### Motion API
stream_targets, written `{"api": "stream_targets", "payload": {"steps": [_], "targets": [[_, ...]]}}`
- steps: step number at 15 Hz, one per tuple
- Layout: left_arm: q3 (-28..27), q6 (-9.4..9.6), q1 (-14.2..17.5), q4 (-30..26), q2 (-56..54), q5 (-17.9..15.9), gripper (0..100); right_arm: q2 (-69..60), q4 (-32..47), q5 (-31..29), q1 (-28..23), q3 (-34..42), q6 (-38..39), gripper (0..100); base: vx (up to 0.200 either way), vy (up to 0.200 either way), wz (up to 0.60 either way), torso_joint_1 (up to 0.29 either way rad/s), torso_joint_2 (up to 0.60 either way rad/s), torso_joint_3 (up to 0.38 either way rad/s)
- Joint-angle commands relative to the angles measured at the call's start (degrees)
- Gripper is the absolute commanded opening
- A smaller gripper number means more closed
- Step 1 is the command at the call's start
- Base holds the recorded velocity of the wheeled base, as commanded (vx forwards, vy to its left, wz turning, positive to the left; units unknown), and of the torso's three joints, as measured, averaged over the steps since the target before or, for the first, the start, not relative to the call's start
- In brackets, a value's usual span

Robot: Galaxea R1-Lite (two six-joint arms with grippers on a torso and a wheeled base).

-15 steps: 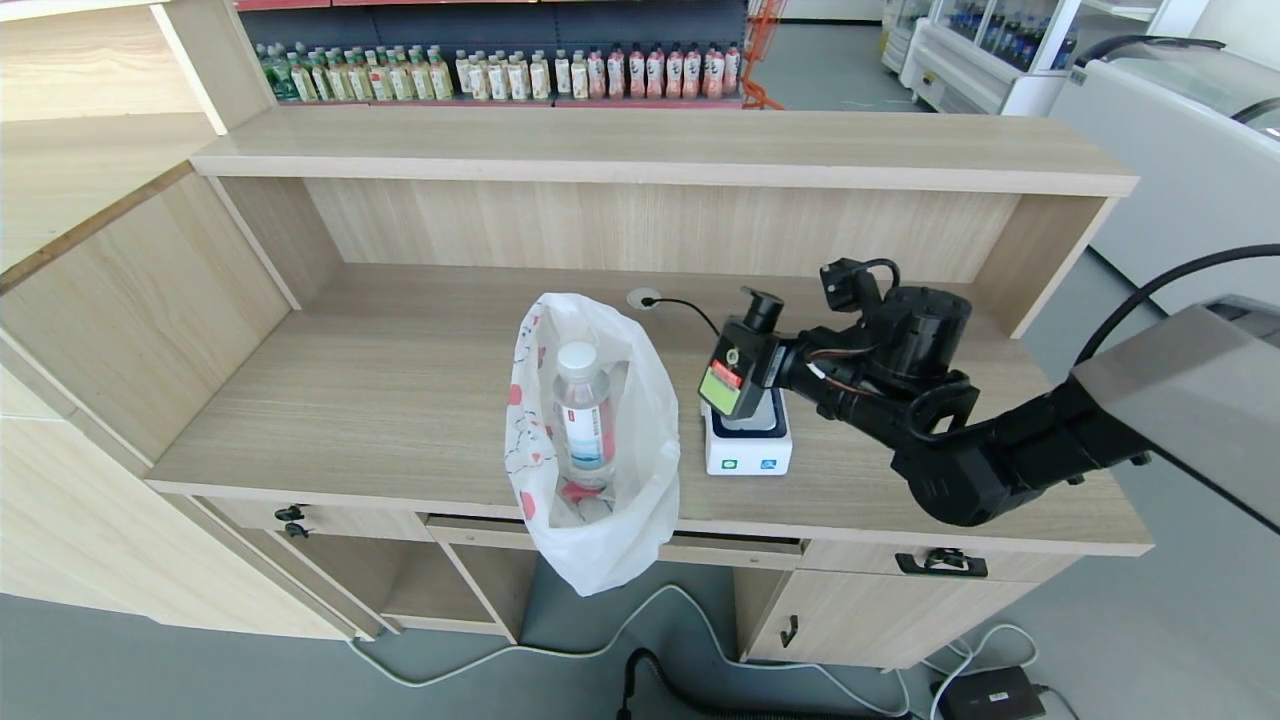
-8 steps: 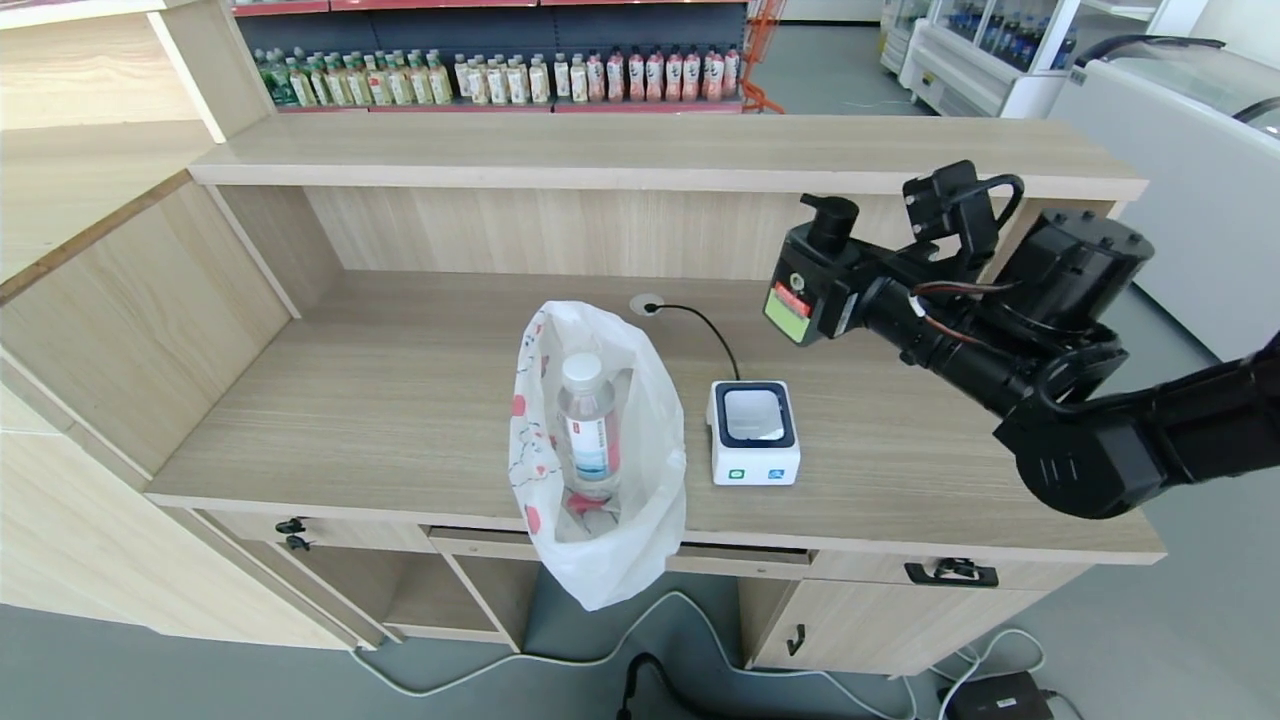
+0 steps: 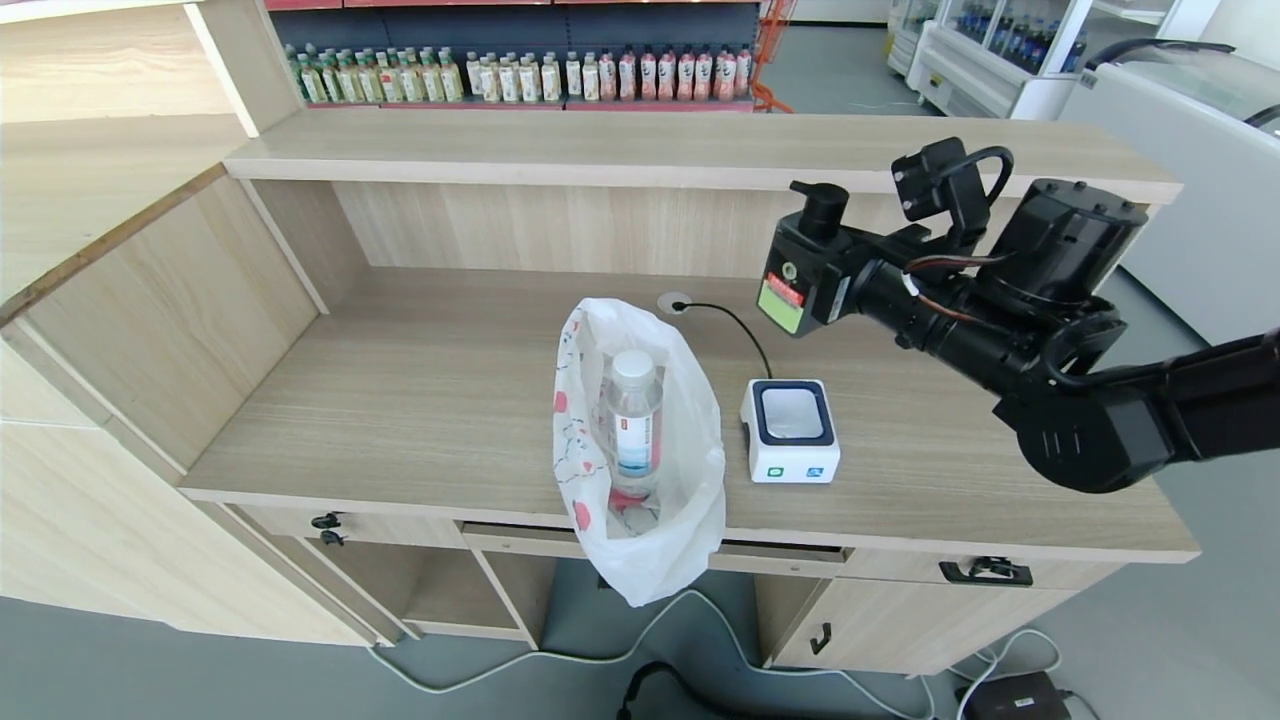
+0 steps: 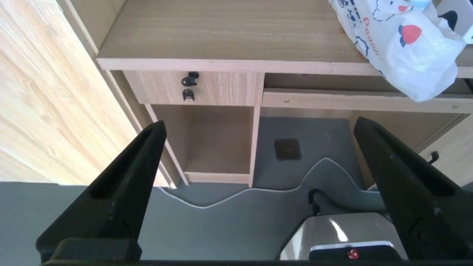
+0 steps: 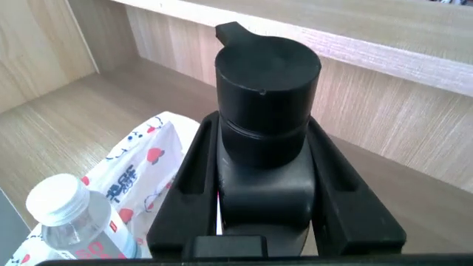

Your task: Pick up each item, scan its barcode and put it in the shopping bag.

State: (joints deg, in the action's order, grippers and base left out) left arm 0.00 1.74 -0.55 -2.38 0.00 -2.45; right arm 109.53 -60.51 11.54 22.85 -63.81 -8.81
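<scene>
On the pale wood counter (image 3: pixel 430 380) we see a scanner (image 3: pixel 793 432) and, just beside it, the shopping bag (image 3: pixel 690 480) with a water bottle (image 3: pixel 634 420) upright inside. Drink shelves (image 3: pixel 520 75) and freezers (image 3: pixel 1000 50) stand behind. The head camera shifted. Since a second ago the right gripper (image 3: pixel 835 290) lifted the black bottle (image 3: pixel 805 275) off the scanner. It is clamped, with a black cap and a green-red label. The left gripper (image 4: pixel 260 133) is spread wide, above counter level.

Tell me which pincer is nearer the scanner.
Right. The right pincer holds a black bottle in the air over the counter, near the scanner. The left pincer is before the counter's front, beyond the bag.
</scene>
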Motion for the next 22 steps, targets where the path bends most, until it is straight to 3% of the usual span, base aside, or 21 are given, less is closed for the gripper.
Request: {"api": "stream_targets", "payload": {"steps": [1, 7, 12, 15, 18, 22], "targets": [[0.0, 0.01, 0.0, 0.0, 0.1, 0.0, 100, 0.5, 1.2, 0.2, 0.3, 0.3, 1.1, 0, 0.000, 0.000, 0.00, 0.000, 0.00, 0.000], [0.0, 0.01, 0.0, 0.0, 0.1, 0.0, 100, 5.1, 0.4, 4.9, 0.9, 0.8, 3.7, 0, 0.000, 0.000, 0.00, 0.000, 0.00, 0.000], [0.0, 0.01, 0.0, 0.0, 0.1, 0.0, 100, 9.5, -5.1, 11.0, 1.6, 8.1, 0.1, 0, 0.000, 0.000, 0.00, 0.000, 0.00, 0.000], [0.0, 0.01, 0.0, 0.0, 0.1, 0.0, 100, 14.7, -10.2, 13.7, 2.8, 5.1, -0.2, 0, 0.000, 0.000, 0.00, 0.000, 0.00, 0.000], [0.0, 0.01, 0.0, 0.0, 0.1, 0.0, 100, 18.7, -10.0, 14.2, 2.8, -0.6, 0.0, 0, 0.000, 0.000, 0.00, 0.000, 0.00, 0.000], [0.0, 0.01, 0.0, 0.0, 0.1, 0.0, 100, 20.9, -10.2, 16.1, 2.6, -2.9, 0.1, 0, 0.000, 0.000, 0.00, 0.000, 0.00, 0.000]]}}
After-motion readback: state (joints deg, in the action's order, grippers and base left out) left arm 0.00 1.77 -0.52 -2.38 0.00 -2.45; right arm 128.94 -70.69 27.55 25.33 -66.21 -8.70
